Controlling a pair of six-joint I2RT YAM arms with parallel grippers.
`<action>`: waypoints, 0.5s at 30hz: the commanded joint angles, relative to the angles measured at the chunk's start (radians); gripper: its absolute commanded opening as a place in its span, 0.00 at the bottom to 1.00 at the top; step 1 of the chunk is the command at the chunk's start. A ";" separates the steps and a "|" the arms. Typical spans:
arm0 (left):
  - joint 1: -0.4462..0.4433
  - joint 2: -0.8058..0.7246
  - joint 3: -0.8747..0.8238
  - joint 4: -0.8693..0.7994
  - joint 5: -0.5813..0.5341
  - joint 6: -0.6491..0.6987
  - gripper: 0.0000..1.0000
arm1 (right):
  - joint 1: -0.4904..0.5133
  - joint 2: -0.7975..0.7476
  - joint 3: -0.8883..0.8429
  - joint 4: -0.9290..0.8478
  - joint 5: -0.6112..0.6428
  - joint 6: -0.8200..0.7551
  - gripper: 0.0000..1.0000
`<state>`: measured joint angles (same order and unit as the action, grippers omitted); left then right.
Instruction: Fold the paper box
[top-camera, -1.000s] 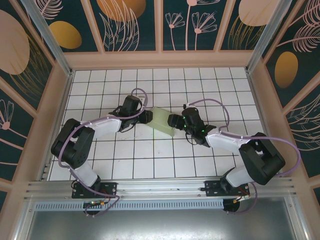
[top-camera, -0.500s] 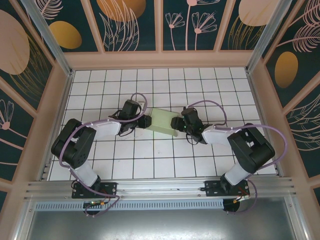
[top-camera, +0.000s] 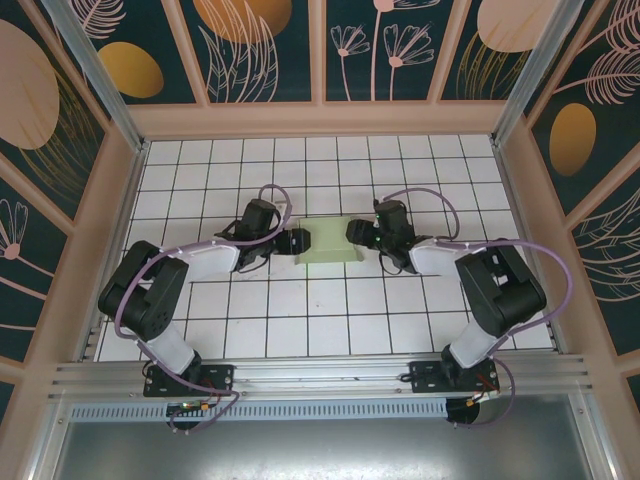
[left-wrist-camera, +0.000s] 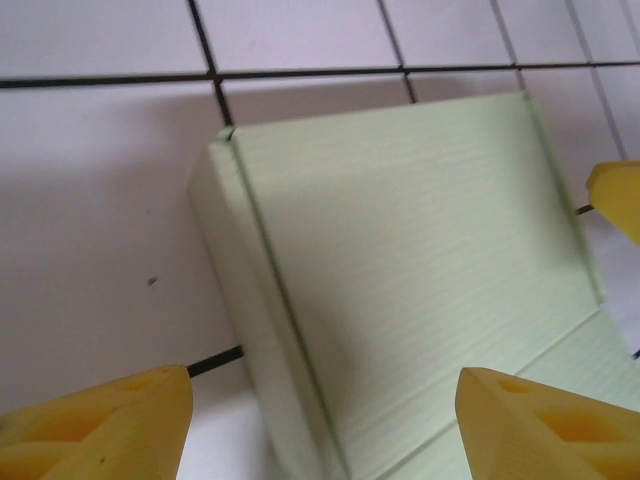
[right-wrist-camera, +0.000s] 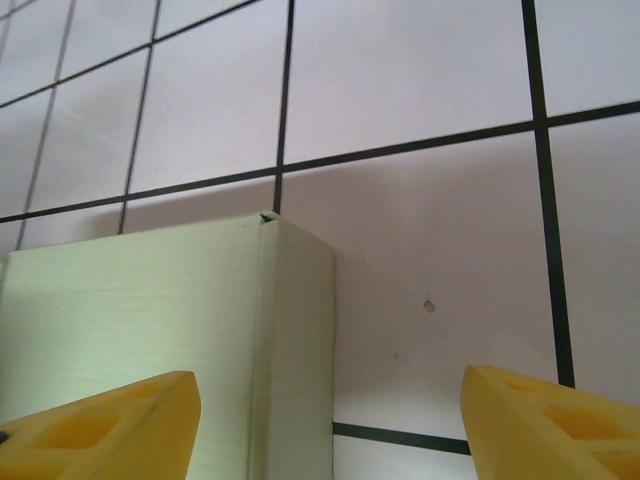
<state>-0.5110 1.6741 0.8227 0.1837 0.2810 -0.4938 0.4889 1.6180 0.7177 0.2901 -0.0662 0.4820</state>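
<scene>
On a white tiled table (top-camera: 300, 320) with black grid lines, the left gripper (top-camera: 298, 241) sits low at the left end of a pale mint-green, shallow rectangular paper box (top-camera: 328, 243), which lies folded up near the table's middle. Its jaws are spread wide and grip nothing. The right gripper (top-camera: 356, 232) faces the box's right end, its jaws also wide apart and empty. In the right wrist view, a corner of the box shows between yellow fingertips (right-wrist-camera: 100, 425).
</scene>
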 joint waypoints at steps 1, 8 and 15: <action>0.013 0.018 0.032 0.047 0.022 -0.021 0.65 | -0.022 -0.055 -0.043 0.066 -0.095 0.042 0.72; 0.032 0.066 0.016 0.080 0.044 -0.029 0.48 | -0.036 -0.056 -0.090 0.119 -0.154 0.090 0.72; 0.042 0.084 -0.011 0.096 0.045 -0.028 0.29 | -0.038 -0.050 -0.083 0.116 -0.173 0.087 0.72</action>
<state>-0.4805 1.7451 0.8303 0.2443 0.3080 -0.5282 0.4576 1.5814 0.6369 0.3706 -0.2146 0.5579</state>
